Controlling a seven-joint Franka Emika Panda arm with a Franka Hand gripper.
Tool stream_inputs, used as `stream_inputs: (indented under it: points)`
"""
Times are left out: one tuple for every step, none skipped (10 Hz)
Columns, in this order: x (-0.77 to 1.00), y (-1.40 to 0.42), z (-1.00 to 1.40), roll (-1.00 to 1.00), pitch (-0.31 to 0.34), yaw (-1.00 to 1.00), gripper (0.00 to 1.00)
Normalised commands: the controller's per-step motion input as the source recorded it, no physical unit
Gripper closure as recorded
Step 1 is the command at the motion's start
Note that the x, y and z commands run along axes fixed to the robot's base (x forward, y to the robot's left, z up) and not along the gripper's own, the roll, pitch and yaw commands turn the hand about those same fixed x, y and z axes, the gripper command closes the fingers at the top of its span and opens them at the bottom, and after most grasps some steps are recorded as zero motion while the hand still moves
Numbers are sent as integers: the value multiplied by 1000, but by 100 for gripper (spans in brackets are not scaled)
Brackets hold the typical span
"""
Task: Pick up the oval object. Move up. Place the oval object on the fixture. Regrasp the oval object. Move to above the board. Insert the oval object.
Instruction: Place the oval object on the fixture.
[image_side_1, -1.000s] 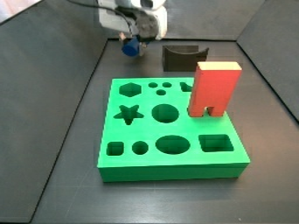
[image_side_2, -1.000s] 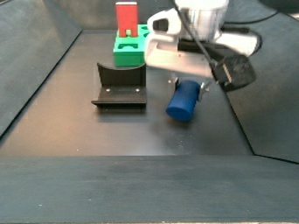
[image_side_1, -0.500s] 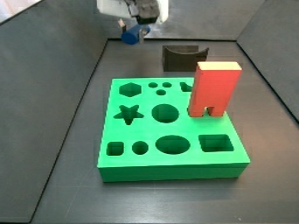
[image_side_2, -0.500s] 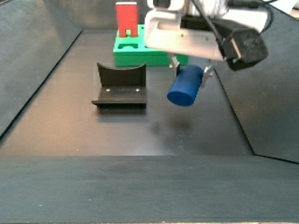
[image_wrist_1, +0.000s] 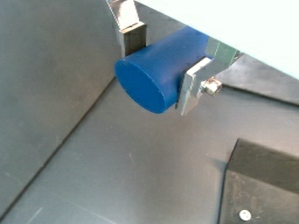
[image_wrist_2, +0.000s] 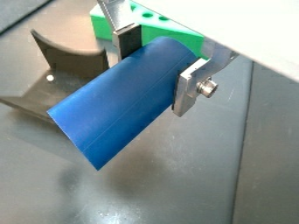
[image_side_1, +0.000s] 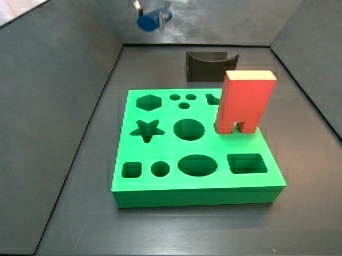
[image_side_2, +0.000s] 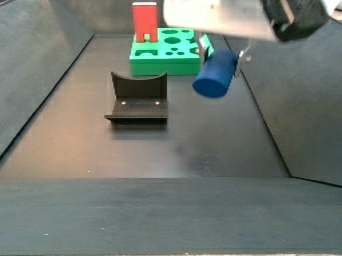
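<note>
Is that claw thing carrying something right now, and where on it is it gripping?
Yes. The gripper, raised above the floor, holds the blue oval object across its sides near one end; most of its length sticks out free beyond the fingers.

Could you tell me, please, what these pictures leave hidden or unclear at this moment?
- The gripper, shut on the oval object: in both side views the top edge cuts it off.
- The oval object's rear end: hidden behind the fingers in both wrist views.
- The board: the red block covers whatever it stands in.
- The fixture: only partly shown in both wrist views.

One oval object (image_side_2: 215, 73), one fixture (image_side_2: 138, 98), one board (image_side_1: 194, 146)
</note>
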Motion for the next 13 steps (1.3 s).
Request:
stream_inputs:
  points:
    - [-23,13,948,85,54,-4,100]
    - [-14,9,752,89,60,7,100]
    - [-7,9,602,91,66,13,100]
    - [-4,11,399,97,82,17,100]
    - [2,10,250,98,89,22,100]
    - [1000,-380,321,97,-133,1000,100]
    - [1000,-379,278,100,-134,1000,100]
    - [1000,-334,243,118,-105,1000,100]
    - [1000,-293,218,106,-53,738,100]
    - [1000,-266,193,95,-5,480,100]
    - [1000,-228,169,84,42,259,100]
    - [1000,-190,140,75,81,133,100]
    - [1000,-173,128,71,96,101,100]
